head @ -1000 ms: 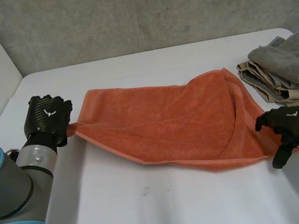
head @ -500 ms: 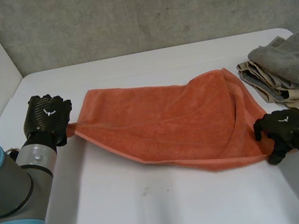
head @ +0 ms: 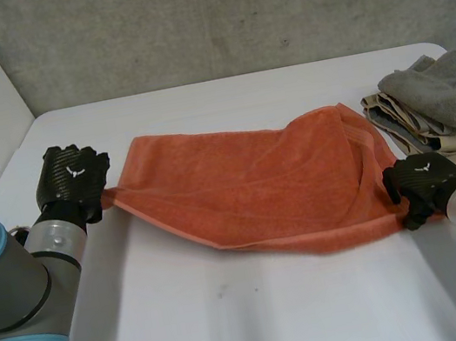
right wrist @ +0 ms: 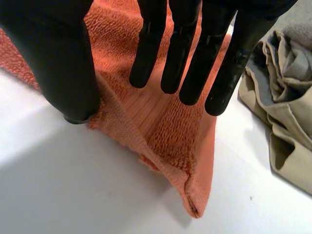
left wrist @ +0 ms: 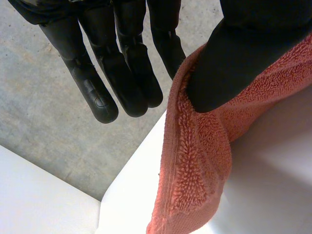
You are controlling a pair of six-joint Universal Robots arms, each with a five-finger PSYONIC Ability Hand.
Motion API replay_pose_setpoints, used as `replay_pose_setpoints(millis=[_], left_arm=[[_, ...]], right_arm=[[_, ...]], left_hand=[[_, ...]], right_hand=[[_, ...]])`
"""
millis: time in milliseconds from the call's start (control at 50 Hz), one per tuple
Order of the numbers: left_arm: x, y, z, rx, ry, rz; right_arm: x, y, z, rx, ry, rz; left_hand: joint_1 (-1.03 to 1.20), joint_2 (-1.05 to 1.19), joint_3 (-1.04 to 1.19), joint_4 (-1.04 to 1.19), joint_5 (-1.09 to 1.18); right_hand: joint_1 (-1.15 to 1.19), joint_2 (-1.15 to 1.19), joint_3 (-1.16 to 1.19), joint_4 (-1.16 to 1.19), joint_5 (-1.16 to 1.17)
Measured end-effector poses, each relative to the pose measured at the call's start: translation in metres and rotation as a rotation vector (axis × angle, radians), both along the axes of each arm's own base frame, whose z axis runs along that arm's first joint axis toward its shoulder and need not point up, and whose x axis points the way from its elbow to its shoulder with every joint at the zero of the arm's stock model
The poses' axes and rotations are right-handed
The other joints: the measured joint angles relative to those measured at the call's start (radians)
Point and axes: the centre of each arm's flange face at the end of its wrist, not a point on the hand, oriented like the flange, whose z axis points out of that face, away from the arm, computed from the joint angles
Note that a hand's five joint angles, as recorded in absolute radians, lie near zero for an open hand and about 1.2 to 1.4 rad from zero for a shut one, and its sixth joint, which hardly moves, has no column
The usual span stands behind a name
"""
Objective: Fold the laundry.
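The left hand (head: pixel 73 178) sits at the left end of the table (head: pixel 237 319), knuckles up, its arm reaching in from the near left. It is clamped on the left corner of the orange towel (head: pixel 257 187). In the left wrist view the thumb lies across the cloth and squeezes it against the nearest of the fingers (left wrist: pixel 165 46), while the other fingers hang straight beside it. That corner is drawn out to a point towards the hand.

From there the towel lies mostly flat across the middle of the table. Its long axis runs left to right from one hand to the other, slanting a little towards the near edge on the right. The far corners lie free.

The right hand (head: pixel 420 179) is on the near right corner, its arm coming in from the near right. In the right wrist view its fingers (right wrist: pixel 187 53) are straight and spread well away from the thumb. They lie over the cloth with the thumb tip pressing the towel's edge, so this hand looks unclosed, resting on the corner rather than gripping it.

Just beyond it lies a heap of grey and beige cloths (head: pixel 449 96), close to the towel's right edge.

Each hand is at its own end, so the fold likely turns on the right hand closing before both ends lift together
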Motion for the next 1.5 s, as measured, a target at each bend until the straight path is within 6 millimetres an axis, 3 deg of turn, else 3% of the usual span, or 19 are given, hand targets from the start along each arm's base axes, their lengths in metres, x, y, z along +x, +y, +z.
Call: replay_pose_setpoints(millis=[340,440,620,680,860,960,1080,1240,1260,1300,1500], left_arm=[[0.002,-0.002,0.0,0.001,0.0,0.008],[0.003,-0.003,0.0,0.001,0.0,0.012],[0.006,0.008,0.004,0.049,-0.022,0.012],[0.008,0.016,0.008,0.088,-0.039,0.012],[0.032,0.081,0.018,0.386,-0.202,0.013],[0.046,0.115,0.015,0.511,-0.337,-0.006],[0.053,0.132,0.009,0.558,-0.435,-0.034],[0.049,0.107,0.006,0.459,-0.429,-0.021],[0.045,0.087,0.002,0.408,-0.415,-0.008],[0.041,0.069,-0.001,0.369,-0.401,0.003],[0.022,-0.006,-0.014,0.213,-0.34,0.055]], right_arm=[[0.008,0.004,-0.002,0.011,0.015,0.009],[0.007,0.004,-0.003,0.014,0.019,0.007],[0.005,0.01,0.01,0.026,0.059,0.031],[0.003,0.017,0.02,0.041,0.101,0.055],[-0.023,0.057,0.067,0.137,0.427,0.222],[-0.028,0.077,0.085,0.183,0.507,0.302],[-0.027,0.084,0.096,0.184,0.521,0.328],[-0.019,0.063,0.091,0.09,0.496,0.289],[-0.013,0.05,0.085,0.048,0.479,0.272],[-0.004,0.038,0.081,0.009,0.464,0.257],[0.035,-0.025,0.071,-0.198,0.461,0.155]], left_hand=[[0.0,0.0,0.0,0.0,0.0],[0.0,0.0,0.0,0.0,0.0],[0.0,0.0,0.0,0.0,0.0],[0.0,0.0,0.0,0.0,0.0],[0.0,0.0,0.0,0.0,0.0],[0.0,0.0,0.0,0.0,0.0],[0.0,0.0,0.0,0.0,0.0],[0.0,0.0,0.0,0.0,0.0],[0.0,0.0,0.0,0.0,0.0],[0.0,0.0,0.0,0.0,0.0],[0.0,0.0,0.0,0.0,0.0]], right_hand=[[-0.084,-0.107,-0.115,-0.114,-0.066],[0.205,0.279,0.271,0.268,0.273],[0.236,0.298,0.298,0.303,0.317],[0.236,0.298,0.298,0.303,0.319],[0.236,0.298,0.298,0.303,0.325],[0.236,0.298,0.298,0.303,0.325],[0.236,0.298,0.298,0.303,0.325],[0.236,0.298,0.298,0.304,0.325],[0.236,0.298,0.298,0.304,0.325],[0.236,0.298,0.298,0.304,0.325],[0.236,0.298,0.298,0.304,0.325]])
